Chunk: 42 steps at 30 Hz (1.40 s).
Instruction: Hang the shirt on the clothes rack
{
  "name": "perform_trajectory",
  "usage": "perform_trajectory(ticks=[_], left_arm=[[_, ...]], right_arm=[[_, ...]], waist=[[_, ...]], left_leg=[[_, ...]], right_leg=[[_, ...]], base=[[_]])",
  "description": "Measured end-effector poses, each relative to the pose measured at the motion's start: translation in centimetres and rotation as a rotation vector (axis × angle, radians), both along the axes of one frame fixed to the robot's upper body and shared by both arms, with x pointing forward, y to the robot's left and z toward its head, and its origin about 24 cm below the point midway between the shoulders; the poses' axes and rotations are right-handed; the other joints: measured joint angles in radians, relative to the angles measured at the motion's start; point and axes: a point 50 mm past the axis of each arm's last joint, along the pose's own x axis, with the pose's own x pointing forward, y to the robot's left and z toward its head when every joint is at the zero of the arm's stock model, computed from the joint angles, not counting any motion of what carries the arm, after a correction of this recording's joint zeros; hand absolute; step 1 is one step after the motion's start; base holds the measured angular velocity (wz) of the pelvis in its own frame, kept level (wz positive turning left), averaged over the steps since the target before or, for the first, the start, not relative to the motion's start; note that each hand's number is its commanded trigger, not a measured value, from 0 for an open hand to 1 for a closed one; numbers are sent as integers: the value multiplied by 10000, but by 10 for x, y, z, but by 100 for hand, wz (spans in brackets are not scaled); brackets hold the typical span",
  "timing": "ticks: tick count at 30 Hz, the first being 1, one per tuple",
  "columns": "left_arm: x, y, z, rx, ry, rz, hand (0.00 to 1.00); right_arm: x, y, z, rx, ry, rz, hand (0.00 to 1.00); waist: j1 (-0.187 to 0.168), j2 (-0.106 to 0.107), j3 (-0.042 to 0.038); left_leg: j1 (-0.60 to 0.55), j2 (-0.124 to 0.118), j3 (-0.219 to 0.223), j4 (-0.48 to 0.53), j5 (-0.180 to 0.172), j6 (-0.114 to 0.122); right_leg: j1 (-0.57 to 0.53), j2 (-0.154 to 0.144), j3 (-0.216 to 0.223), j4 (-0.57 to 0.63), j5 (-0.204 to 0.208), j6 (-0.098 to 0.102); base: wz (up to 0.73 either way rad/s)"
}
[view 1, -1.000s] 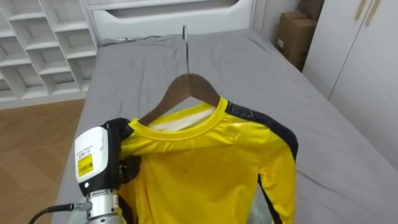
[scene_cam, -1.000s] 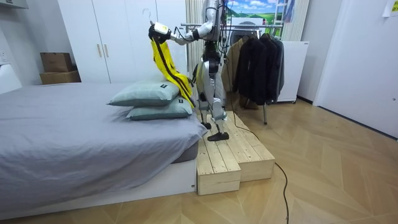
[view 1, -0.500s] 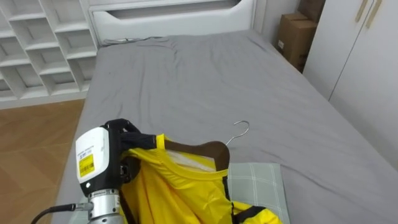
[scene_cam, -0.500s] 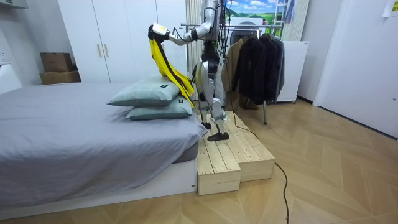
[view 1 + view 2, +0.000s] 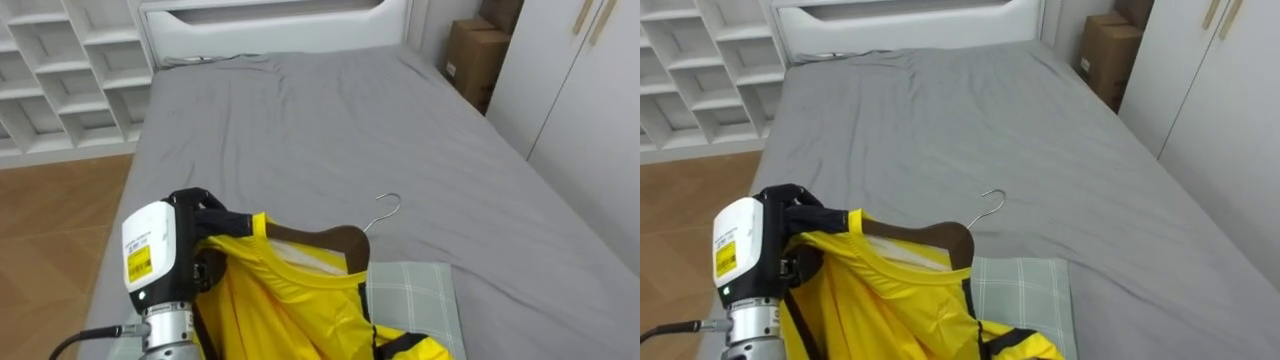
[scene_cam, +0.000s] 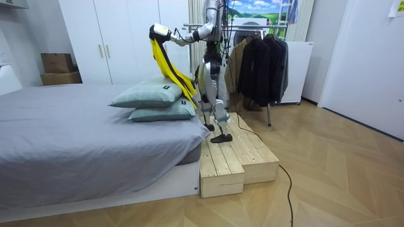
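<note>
— Grey bed (image 5: 330, 120) is stretching away beyond the hand, with white shelves (image 5: 60, 60) standing up and to its left. What is the left hand (image 5: 150, 255) doing?
— It is reaching in low at the near left, its dark fingers (image 5: 212, 212) curling tight round the shoulder of the yellow shirt (image 5: 270, 300), just where the cloth is lying over the hanger's end
— Where is the shirt sitting?
— Just right of the hand and drooping below it. The wooden hanger (image 5: 325, 240) is poking out of the collar, tipping over sideways, its metal hook (image 5: 385, 205) pointing up and right, away from the hand
— And further right?
— A checked pillow (image 5: 415, 295) is lying below the hook. A cardboard box (image 5: 475, 55) and white wardrobe doors (image 5: 585, 90) are standing well off to the hand's upper right
— How is the robot standing?
— In the room view it is standing on a wooden platform (image 6: 233, 161) beside the bed, holding the shirt high over the pillow end, with a rack of dark clothes (image 6: 259, 63) behind it
</note>
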Motion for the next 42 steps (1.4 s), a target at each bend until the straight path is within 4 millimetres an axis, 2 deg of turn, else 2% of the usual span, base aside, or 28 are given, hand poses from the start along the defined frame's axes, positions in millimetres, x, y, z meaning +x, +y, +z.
perform_trajectory(ticks=[15, 17, 20, 22, 25, 27, 31, 42], left_arm=[[0, 0, 5, -214, -414, -22, 100], [1, 3, 10, -209, -649, -35, 100], [2, 5, 23, -171, -1273, -258, 100], [2, 2, 31, -276, -1787, -517, 100], [1, 5, 34, -111, -2090, -586, 100], [2, 7, 45, -57, -2534, -567, 100], [2, 11, 58, 36, -3109, -383, 100], [1, 10, 58, 622, -2908, -281, 100]], right_arm=[[3, -5, 1, -597, 45, -230, 0], [9, -8, 3, -964, -142, -313, 0], [27, -18, 11, -1745, -893, -603, 0], [43, -30, 21, -2461, -1722, -900, 0], [60, -41, 33, -3268, -2524, -857, 0], [78, -51, 51, -4074, -3598, -799, 0], [102, -65, 87, -5557, -5393, -337, 0], [134, -59, 138, -7649, -7666, 1194, 0]], waist=[[26, 0, -6], [2, -14, -5], [23, -50, -9], [48, -107, -7], [115, -210, -45], [242, -311, -83], [325, -350, -107], [474, -340, -117]], left_leg=[[28, -4, 34, 10, -1, 2], [8, -5, 25, 10, -1, 3], [20, -9, 20, 30, 2, 5], [51, -17, 14, 37, 3, 6], [34, -15, 18, 58, 5, 5], [-118, -16, 77, 164, 4, 5], [-106, -17, 89, 184, 4, 5], [-118, -26, 144, 171, 3, 4]], right_leg=[[5, 1, 23, 51, 2, -4], [-16, -3, 21, 58, -5, -6], [-27, -9, 21, 122, -40, -10], [-32, -28, 15, 202, -103, -11], [-65, -30, -3, 256, -146, -18], [-236, -32, 58, 350, -145, -24], [-215, -48, 29, 373, -156, -36], [-234, -57, 54, 397, -148, -41]], base=[[0], [0], [0], [0], [1], [-8], [-1], [0]])
